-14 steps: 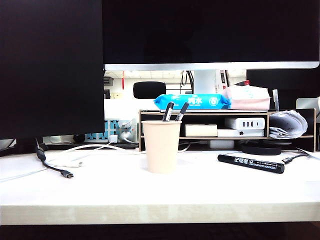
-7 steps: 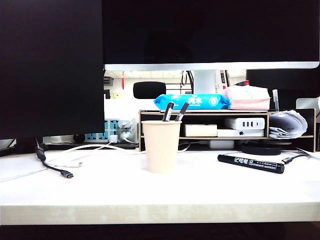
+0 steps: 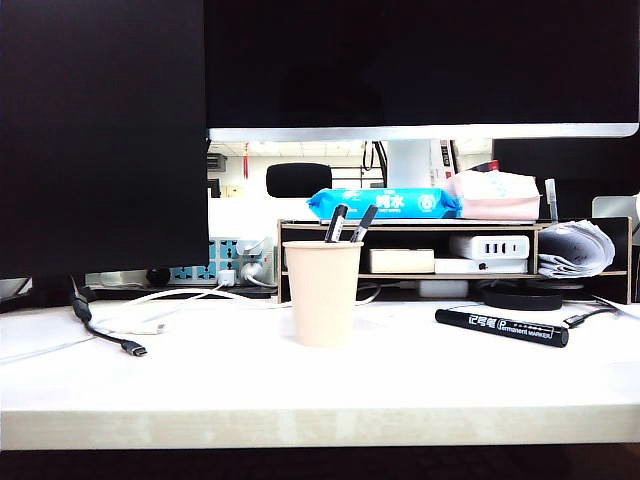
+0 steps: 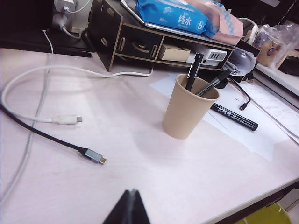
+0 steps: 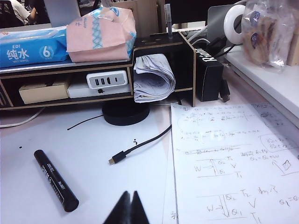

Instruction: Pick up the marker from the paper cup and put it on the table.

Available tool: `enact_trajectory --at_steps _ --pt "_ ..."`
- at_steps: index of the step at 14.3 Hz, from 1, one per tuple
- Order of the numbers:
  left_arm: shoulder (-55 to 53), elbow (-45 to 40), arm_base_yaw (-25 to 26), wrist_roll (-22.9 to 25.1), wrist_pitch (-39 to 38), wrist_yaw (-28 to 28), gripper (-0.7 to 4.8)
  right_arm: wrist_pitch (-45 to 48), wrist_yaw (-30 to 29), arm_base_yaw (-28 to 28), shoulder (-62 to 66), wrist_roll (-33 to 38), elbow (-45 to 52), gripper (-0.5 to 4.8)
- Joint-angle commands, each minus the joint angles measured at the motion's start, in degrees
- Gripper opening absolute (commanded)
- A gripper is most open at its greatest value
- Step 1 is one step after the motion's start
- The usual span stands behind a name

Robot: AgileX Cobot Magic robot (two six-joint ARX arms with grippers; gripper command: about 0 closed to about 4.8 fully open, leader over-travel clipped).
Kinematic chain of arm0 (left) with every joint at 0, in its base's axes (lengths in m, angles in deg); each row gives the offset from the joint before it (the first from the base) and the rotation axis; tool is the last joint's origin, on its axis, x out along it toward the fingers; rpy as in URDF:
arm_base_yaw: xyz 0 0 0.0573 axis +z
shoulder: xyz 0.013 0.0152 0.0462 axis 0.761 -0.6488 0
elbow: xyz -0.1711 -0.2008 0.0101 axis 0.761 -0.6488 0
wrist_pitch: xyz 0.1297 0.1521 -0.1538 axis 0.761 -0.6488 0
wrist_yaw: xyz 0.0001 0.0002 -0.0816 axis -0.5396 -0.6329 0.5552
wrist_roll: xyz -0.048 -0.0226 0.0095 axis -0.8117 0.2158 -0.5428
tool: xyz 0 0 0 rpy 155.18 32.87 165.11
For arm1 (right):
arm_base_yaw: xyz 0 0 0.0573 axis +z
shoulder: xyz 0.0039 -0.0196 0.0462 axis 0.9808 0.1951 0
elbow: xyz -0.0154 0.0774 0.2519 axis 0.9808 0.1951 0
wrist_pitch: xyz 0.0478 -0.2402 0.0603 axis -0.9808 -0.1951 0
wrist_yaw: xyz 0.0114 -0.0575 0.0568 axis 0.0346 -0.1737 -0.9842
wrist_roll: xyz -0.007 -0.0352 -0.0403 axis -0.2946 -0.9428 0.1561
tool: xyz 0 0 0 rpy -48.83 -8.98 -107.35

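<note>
Exterior cam: low, about level with the table [image 3: 200, 385], facing straight at its front edge, close to the paper cup [image 3: 322, 292]. Left wrist cam: raised, angled down across the table toward the cup [image 4: 189, 107], left gripper [image 4: 128, 209] tips at the frame edge. Right wrist cam: lower and closer, right gripper [image 5: 129, 207] tips in frame. All 3 share the marker [image 3: 502, 327] [image 4: 233, 116] [image 5: 55, 179] and shelf [image 3: 420, 228].

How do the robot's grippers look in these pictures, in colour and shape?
Only the fingertips show. The left gripper and the right gripper each end in two plain black fingers tapering to a point. No markings or cables are visible on them. The exterior view shows neither arm.
</note>
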Motion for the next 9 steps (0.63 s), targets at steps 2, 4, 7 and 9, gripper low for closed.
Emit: enact_trajectory --at_steps 2,4,7,9 --pt "0.0 0.0 0.1 -0.1 0.0 0.2 -0.05 1.0 0.0 0.0 0.0 0.2 0.3 -0.05" --pt "0.0 0.0 0.1 -0.1 0.0 0.2 -0.05 1.0 0.0 0.0 0.0 0.2 0.3 -0.05" --pt "0.0 0.0 0.1 0.5 0.0 -2.0 -0.05 1.0 0.0 0.0 0.0 0.2 0.3 -0.05" --pt "0.0 0.0 0.7 4.3 0.3 -5.1 -0.05 1.0 0.0 0.0 0.0 0.2 0.3 -0.05"
